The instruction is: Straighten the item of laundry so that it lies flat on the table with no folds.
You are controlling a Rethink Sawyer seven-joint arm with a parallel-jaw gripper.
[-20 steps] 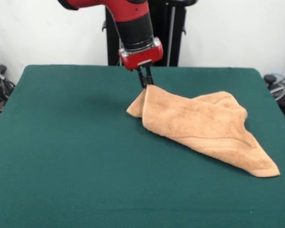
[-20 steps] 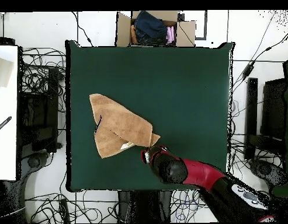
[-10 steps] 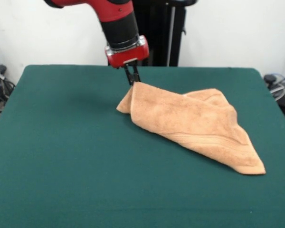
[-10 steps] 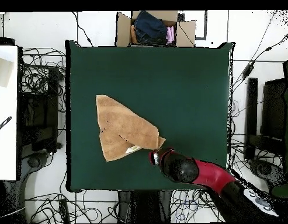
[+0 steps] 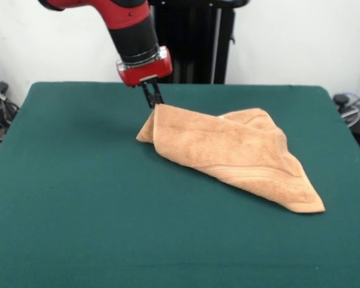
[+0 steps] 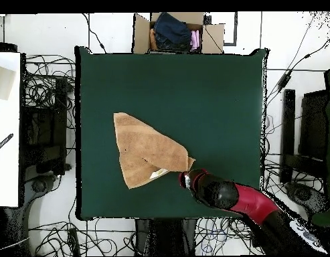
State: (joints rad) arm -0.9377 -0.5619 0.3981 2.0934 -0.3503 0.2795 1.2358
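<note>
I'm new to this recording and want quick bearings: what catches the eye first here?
The red and black arm's gripper comes down from above and pinches one corner of the orange-tan towel, lifting it off the table. The towel lies folded over itself, trailing to a point at the front view's right, on the broad dark green table.
</note>
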